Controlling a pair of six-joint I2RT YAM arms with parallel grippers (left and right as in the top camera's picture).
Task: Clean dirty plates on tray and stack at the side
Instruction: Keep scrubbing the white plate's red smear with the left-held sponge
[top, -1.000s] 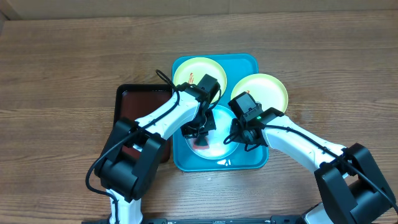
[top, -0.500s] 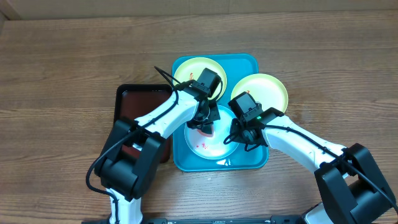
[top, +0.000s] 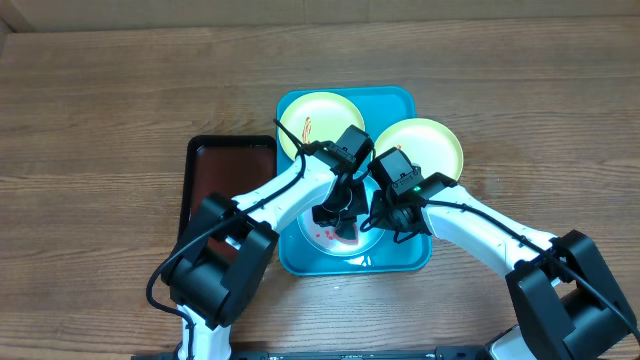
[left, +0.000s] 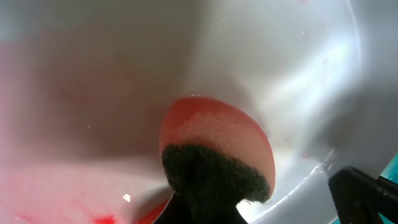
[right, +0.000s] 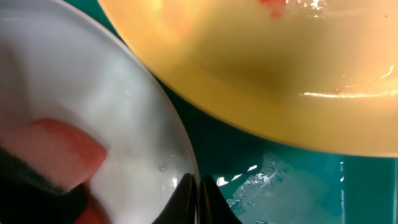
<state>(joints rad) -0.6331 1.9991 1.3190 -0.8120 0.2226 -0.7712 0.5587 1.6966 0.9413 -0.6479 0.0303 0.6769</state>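
- Your left gripper (top: 338, 222) clamps the sponge (left: 217, 149) on the blue-rimmed plate (top: 350, 254), red smears showing
- Your right gripper (right: 194, 199) pinches its rim
- Nothing stacked; both yellow-green plates (top: 425, 145) wait

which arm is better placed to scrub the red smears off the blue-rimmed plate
Left. The left gripper is shut on the sponge, which is pressed on the blue-rimmed plate beside the red smears. The right gripper is shut on that plate's rim, steadying it, and carries no sponge.
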